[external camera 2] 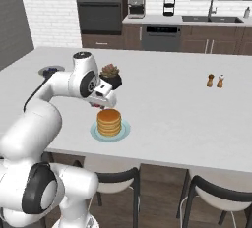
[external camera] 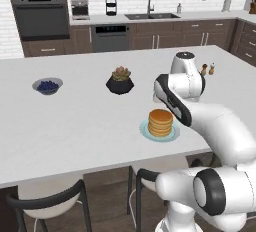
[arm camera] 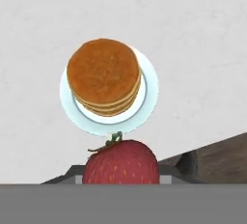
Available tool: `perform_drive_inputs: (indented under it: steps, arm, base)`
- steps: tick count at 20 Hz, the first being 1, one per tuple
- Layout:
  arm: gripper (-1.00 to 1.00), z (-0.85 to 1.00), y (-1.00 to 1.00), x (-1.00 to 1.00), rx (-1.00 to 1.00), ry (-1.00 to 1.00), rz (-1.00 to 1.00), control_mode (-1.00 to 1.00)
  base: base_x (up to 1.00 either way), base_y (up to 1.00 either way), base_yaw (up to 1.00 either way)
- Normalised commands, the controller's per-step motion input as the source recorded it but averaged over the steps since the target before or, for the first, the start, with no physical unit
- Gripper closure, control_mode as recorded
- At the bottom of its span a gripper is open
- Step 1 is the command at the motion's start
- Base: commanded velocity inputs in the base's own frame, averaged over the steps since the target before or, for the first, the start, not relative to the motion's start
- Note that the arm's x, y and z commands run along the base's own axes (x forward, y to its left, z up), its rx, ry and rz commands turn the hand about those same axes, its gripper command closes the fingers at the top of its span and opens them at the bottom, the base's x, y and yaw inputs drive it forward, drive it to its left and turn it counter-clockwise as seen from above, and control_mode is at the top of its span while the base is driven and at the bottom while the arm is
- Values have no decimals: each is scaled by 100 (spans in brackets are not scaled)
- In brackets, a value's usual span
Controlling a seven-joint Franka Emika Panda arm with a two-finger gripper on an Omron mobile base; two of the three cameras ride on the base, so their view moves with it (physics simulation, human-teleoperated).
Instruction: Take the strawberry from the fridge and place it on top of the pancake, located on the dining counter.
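The wide white bench [external camera: 75, 121] spans both base views, with dark-framed stools [external camera 2: 216, 197] tucked under its near edge and the kitchen wall of oven, dishwasher and sink behind it. On its top, towards the near edge, sits the pale plate [external camera: 145, 131] with the pancake [external camera: 160, 122] stack, golden-brown and bare on top. Further back stand a dark pot with a small plant [external camera: 119, 81], a grey bowl of blueberries [external camera: 47, 86] off to the left, and a pair of small shakers [external camera 2: 215, 80] close together to the right.

The white arm reaches out over the bench, and its claw [external camera 2: 102, 105] hangs just beside and a little above the stack, on its far-left side in the right base view. In the hand view the strawberry [arm camera: 121, 162] sits red and seeded at the bottom, leafy cap pointing towards the plate, between the claw's tips, so the claw is closed narrowly on the fruit.

As for progress, the fetching part looks finished: the fruit is out of the fridge and carried to the dining bench. What is left is the last short stretch. The stack lies ahead of the fruit in the hand view, not under it, so the claw likely needs to shift over the stack's middle, come down, and let go.
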Motion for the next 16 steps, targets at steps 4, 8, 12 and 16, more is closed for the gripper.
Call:
perform_drive_inputs:
  steps: [4, 8, 12, 16]
  arm:
    - [100, -74, -42, 100, 4, 9, -2, -100]
    - [100, -38, 8, 85, 0, 0, 0, -100]
    - [100, -2, 31, 74, 0, 0, 0, -100]
    - [100, -26, 6, -3, 0, 3, 0, -100]
  base:
    - [0, 0, 0]
    - [0, 0, 0]
    - [0, 0, 0]
    - [0, 0, 0]
